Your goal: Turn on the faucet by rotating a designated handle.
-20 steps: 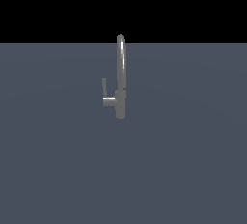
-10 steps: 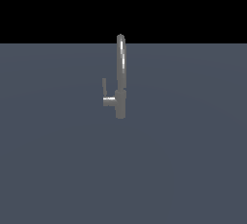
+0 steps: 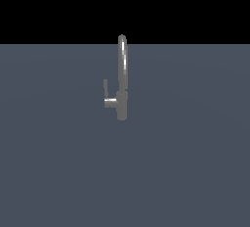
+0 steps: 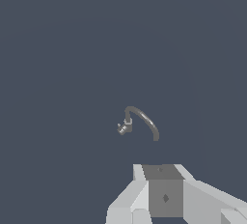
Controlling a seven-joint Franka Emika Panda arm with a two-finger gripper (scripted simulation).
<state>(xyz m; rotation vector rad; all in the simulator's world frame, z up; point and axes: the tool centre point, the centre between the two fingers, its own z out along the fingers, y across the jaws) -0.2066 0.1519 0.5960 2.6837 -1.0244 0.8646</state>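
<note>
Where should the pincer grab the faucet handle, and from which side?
Probably grip the handle on its thin upright blade, above the short stub joining it to the faucet base. Come from the exterior view's left, where it stands clear of the spout. The pincer is far off.

No readable text, labels or numbers anywhere.

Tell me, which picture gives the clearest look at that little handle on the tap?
The exterior view. There the handle stands out from the side, a thin upright lever on a short stub at the faucet base. In the wrist view the handle is only a tiny, far-off blob seen from above.
</note>
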